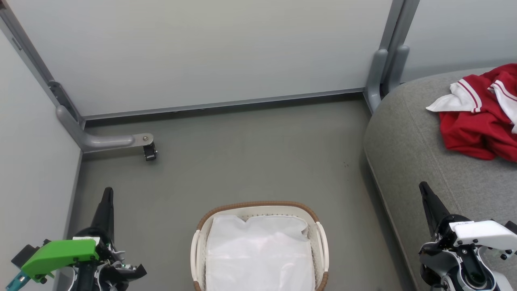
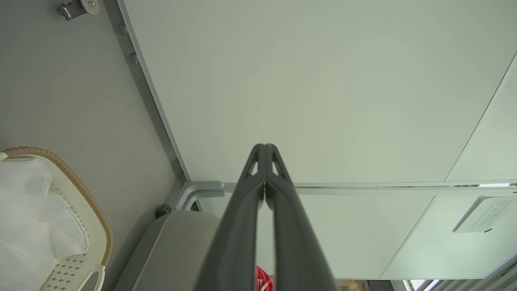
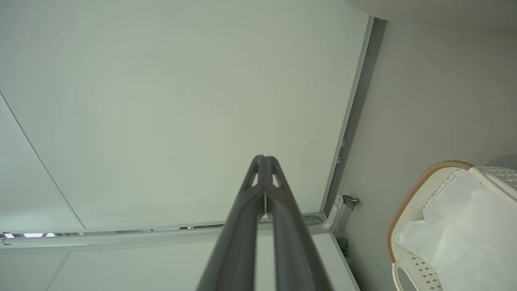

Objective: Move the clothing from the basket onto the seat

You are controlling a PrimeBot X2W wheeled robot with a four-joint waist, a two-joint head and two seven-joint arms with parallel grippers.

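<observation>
The cream basket (image 1: pixel 321 238) with its brown rim stands on the floor at the bottom centre, showing a white liner inside; its rim also shows in the left wrist view (image 2: pixel 76 182) and right wrist view (image 3: pixel 408 194). Red and white clothing (image 1: pixel 480 117) lies crumpled on the grey seat (image 1: pixel 408 137) at the right; a red scrap (image 2: pixel 263 281) peeks behind my left fingers. My left gripper (image 1: pixel 108 192) is shut and holds nothing, left of the basket. My right gripper (image 1: pixel 423 186) is shut and bare too, over the seat's front edge.
Pale partition panels (image 1: pixel 202 52) close off the back and left. A grey foot bracket with a small caster (image 1: pixel 150 152) juts onto the floor at the left corner. Grey posts (image 1: pixel 383 68) stand at the seat's back corner. Bare grey floor (image 1: pixel 250 161) lies beyond the basket.
</observation>
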